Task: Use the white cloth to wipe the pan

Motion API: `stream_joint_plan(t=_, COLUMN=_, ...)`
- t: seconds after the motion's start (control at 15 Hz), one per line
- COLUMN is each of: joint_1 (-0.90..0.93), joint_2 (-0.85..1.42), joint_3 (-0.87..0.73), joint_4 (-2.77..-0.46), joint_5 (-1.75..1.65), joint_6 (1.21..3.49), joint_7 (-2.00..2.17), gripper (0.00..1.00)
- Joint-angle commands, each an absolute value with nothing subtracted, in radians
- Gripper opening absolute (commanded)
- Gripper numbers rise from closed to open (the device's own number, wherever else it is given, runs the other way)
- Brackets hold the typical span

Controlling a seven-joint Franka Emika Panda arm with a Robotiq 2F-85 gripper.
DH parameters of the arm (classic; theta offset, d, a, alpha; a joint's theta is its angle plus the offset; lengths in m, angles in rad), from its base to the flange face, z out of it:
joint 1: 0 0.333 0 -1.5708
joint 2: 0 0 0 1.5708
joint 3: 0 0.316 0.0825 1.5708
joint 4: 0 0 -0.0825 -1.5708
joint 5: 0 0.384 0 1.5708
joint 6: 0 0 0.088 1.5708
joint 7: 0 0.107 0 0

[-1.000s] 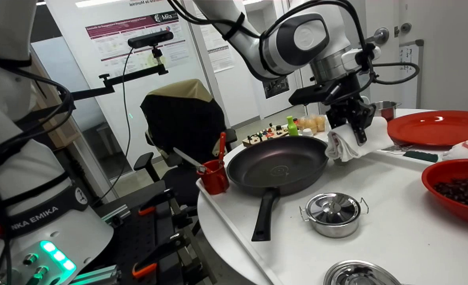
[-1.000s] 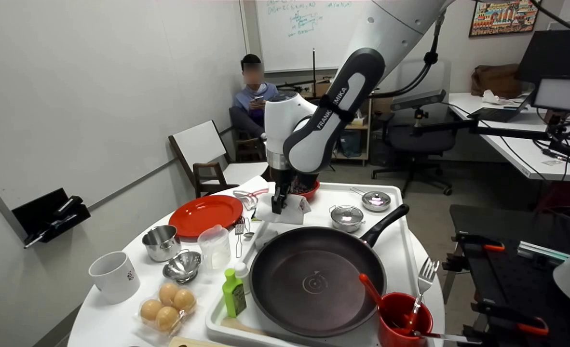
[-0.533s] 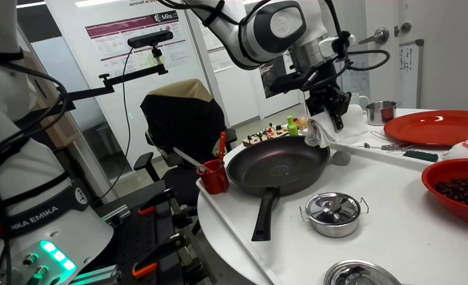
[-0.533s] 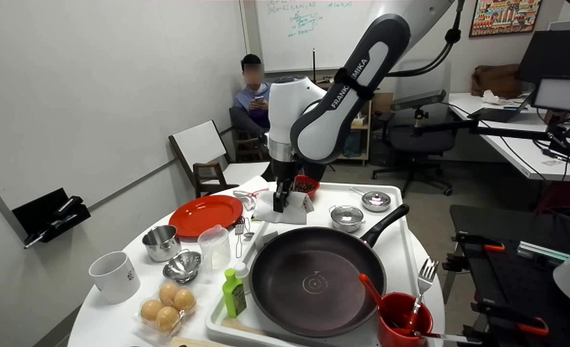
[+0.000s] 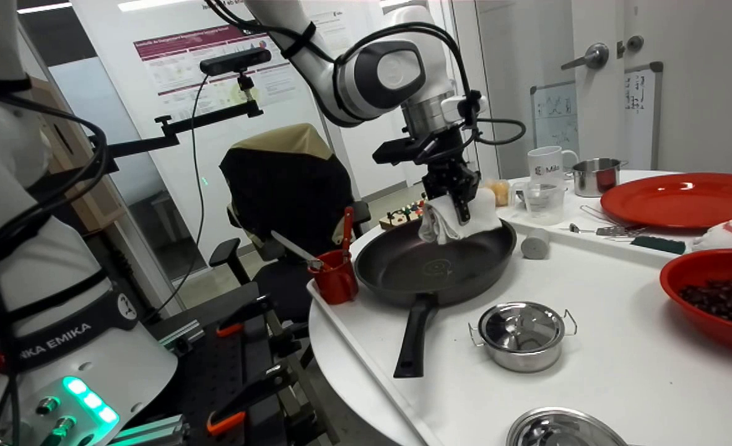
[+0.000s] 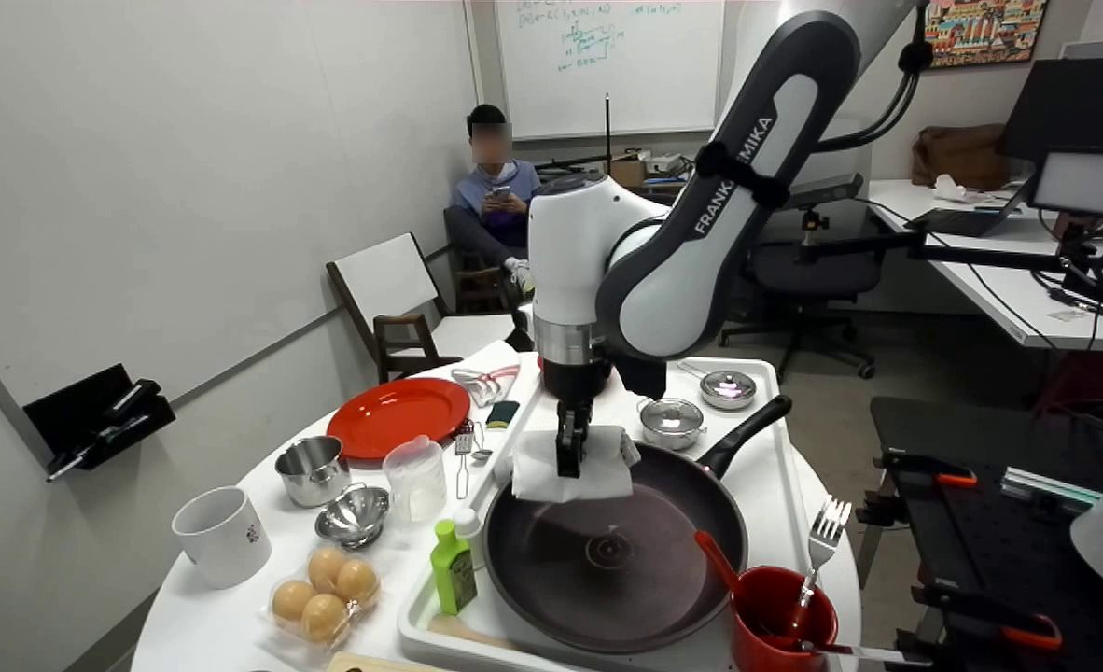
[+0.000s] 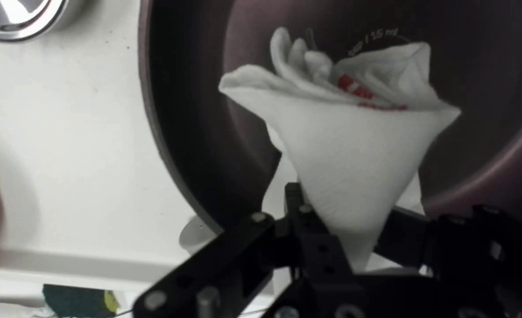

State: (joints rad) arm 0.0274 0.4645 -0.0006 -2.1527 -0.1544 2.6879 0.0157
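The white cloth (image 5: 483, 215) is bunched and folded over my gripper's fingers; it has small red marks in the wrist view (image 7: 358, 145). My gripper (image 5: 461, 212) is shut on the cloth and points down over the far part of the pan. The dark frying pan (image 5: 425, 272) lies on the white tray with its black handle attached. In an exterior view (image 6: 617, 569) the cloth hangs over the pan's rim area and inner side. I cannot tell whether the cloth touches the pan. The finger pads are partly hidden by the cloth.
A red mug (image 6: 794, 597) with utensils stands close beside the pan. A green bottle (image 6: 453, 565) and a grey cylinder (image 5: 535, 244) are near its rim. A lidded steel pot (image 5: 524, 347), a red bowl of beans (image 5: 682, 291) and a red plate (image 5: 663, 198) stand around.
The gripper has carried the cloth from beyond the pan's edge to over the pan. It has stayed at about the same height. The pan has not moved.
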Motion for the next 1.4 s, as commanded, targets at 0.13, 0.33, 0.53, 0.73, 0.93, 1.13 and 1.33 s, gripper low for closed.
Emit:
stream_joint_plan(t=0.13, joint_1=0.105, joint_2=0.493, joint_3=-0.033, joint_4=-2.188, joint_5=-0.188, joint_6=2.74, joint_7=0.065, gripper=0.09)
stream_joint_plan(t=0.33, joint_1=0.163, joint_2=0.55, joint_3=-0.081, joint_4=-2.185, joint_5=-0.239, joint_6=2.847, joint_7=0.107, gripper=0.08)
stream_joint_plan(t=0.53, joint_1=0.254, joint_2=0.619, joint_3=-0.176, joint_4=-2.171, joint_5=-0.301, joint_6=2.945, joint_7=0.162, gripper=0.08)
stream_joint_plan(t=0.73, joint_1=0.249, joint_2=0.617, joint_3=-0.17, joint_4=-2.183, joint_5=-0.257, joint_6=2.934, joint_7=0.122, gripper=0.15)
stream_joint_plan(t=0.93, joint_1=0.283, joint_2=0.647, joint_3=-0.204, joint_4=-2.173, joint_5=-0.258, joint_6=2.953, joint_7=0.129, gripper=0.15)
stream_joint_plan(t=1.13, joint_1=0.284, joint_2=0.648, joint_3=-0.206, joint_4=-2.169, joint_5=-0.258, joint_6=2.953, joint_7=0.13, gripper=0.15)
stream_joint_plan(t=1.33, joint_1=0.27, joint_2=0.655, joint_3=-0.2, joint_4=-2.161, joint_5=-0.248, joint_6=2.946, joint_7=0.126, gripper=0.08)
